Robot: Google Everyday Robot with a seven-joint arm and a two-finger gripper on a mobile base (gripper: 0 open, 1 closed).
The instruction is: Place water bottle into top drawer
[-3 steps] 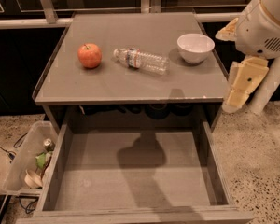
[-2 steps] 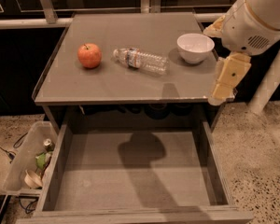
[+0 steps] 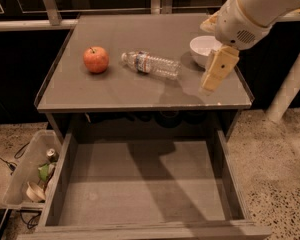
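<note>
The water bottle [image 3: 151,64] lies on its side in the middle of the grey table [image 3: 115,96], its white cap towards the apple. It is clear and ribbed with a red-blue-white label band. The top drawer [image 3: 140,184] is pulled out wide below the table front and holds nothing. My gripper [image 3: 212,81] hangs from the white arm over the table's right part, to the right of the bottle and in front of the bowl, apart from the bottle.
A red apple [image 3: 96,59] sits left of the bottle. A white bowl [image 3: 206,50] stands at the table's right. A translucent plastic bin [image 3: 30,176] with trash stands on the floor left of the drawer. A white post [image 3: 290,84] rises at the right.
My arm and gripper have moved left, from beside the table's right edge to over the table's right part, closer to the bottle. The bottle, apple and bowl have not moved.
</note>
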